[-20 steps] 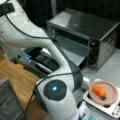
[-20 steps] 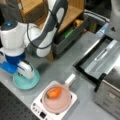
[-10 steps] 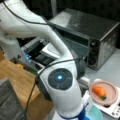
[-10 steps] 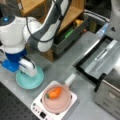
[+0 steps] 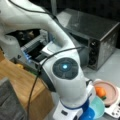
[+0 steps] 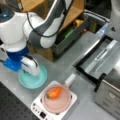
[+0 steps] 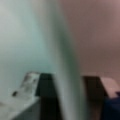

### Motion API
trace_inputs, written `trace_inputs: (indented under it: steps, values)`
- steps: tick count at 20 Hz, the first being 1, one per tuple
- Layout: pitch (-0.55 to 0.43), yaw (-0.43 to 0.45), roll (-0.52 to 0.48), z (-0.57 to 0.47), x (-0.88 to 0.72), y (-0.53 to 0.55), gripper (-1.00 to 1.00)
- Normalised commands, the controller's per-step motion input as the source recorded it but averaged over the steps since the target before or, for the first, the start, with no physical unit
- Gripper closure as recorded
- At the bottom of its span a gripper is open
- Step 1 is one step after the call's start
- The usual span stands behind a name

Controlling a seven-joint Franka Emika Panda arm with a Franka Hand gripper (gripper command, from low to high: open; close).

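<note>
Gripper: down on the teal plate's rim, fingers straddling it in the wrist view; clamped.
Plate: at 9 o'clock from the pink bowl holding a carrot.
Advice: a rim grasp needs level, slow handling.

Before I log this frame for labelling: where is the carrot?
The carrot lies on the pink plate at a front view's bottom, just right of the teal plate under the gripper.
</note>
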Motion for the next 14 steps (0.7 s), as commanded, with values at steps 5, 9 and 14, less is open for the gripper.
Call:
trace_inputs:
  steps: [5, 9, 14]
  values:
    - [0.021, -0.157, -0.016, 0.07, -0.2, 0.31, 1.0]
    - [-0.006, -0.119, -0.043, 0.04, -0.24, 0.32, 1.0]
    - [-0.047, -0.09, -0.045, 0.13, -0.29, 0.31, 1.0]
